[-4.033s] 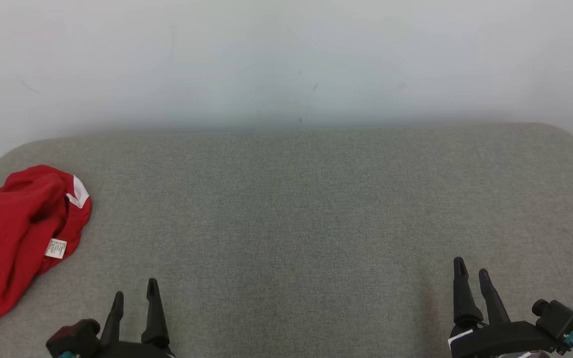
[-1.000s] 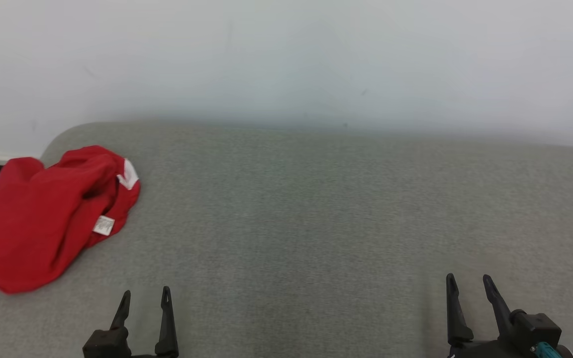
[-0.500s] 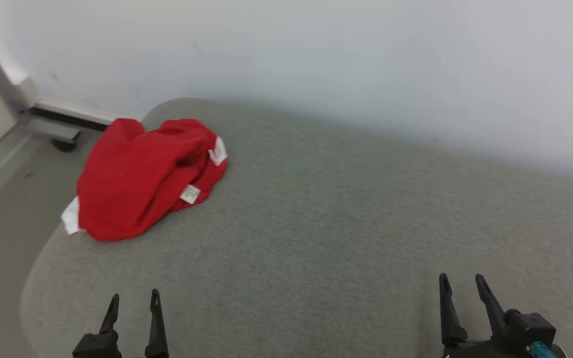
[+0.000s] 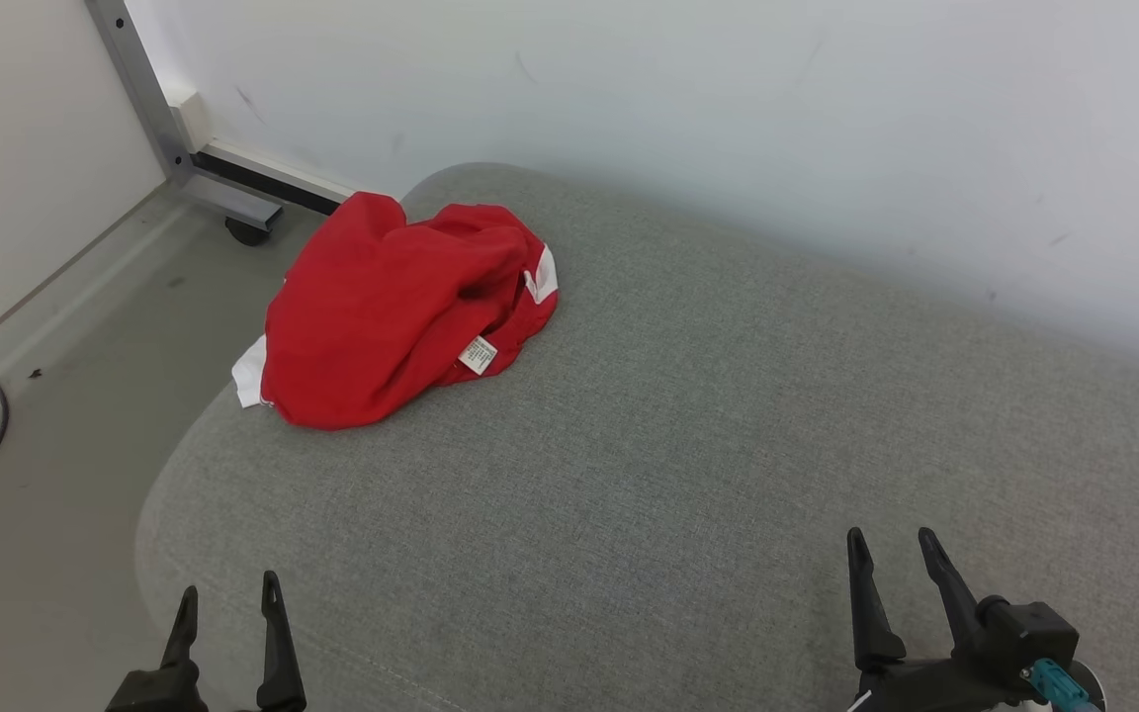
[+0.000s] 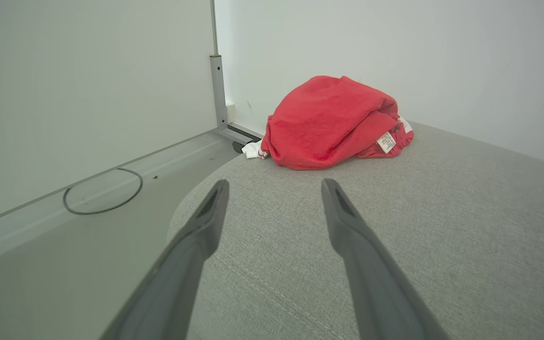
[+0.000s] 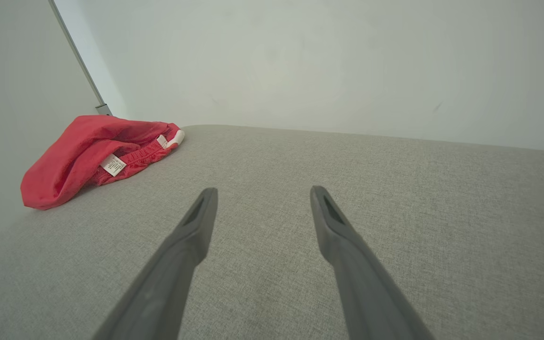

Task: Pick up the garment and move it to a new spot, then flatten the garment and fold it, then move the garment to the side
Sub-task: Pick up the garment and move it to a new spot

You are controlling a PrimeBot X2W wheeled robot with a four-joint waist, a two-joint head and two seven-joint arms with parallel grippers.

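Left gripper [image 4: 229, 585]: hovered low at 7 o'clock of the head view, over the near left corner of the grey pad [image 4: 688, 415], with fingers [image 5: 347, 226] spread wide apart and empty; probably kept open to be ready for a pinch on cloth.
Right gripper [image 4: 891, 536]: hovered at 5 o'clock above bare pad, with fingers likewise wide apart and empty; well apart from the garment [image 4: 382, 316], so likely the second to reach it.
Grey pad: carried the one task item; left broadly bare from 12 to 4 o'clock, seemingly room enough for a new spot and for flattening.
Garment: lay at 10 o'clock, heaped in a loose red mound on the far left corner of the pad, with one edge drooping over the rim toward the floor [image 4: 65, 326]; touched by neither gripper; crumpled, so offered no clean hem for a grip.
Care label [image 4: 478, 354]: faced up on the near side of the mound.
White trim [image 4: 542, 274]: peeked out at the far right of the mound, with another white patch at its near left edge.
Cable [image 4: 4, 420]: curved across the floor at 9 o'clock, off the pad.
Frame post [image 4: 139, 89]: stood at 11 o'clock against the wall, with a caster [image 4: 246, 233] under its foot rail.
Stage: judged as the first step, pick-up not yet begun.
Count: two grippers, four fingers, one garment, one label read, two white patches, one cable, one post, one caster.
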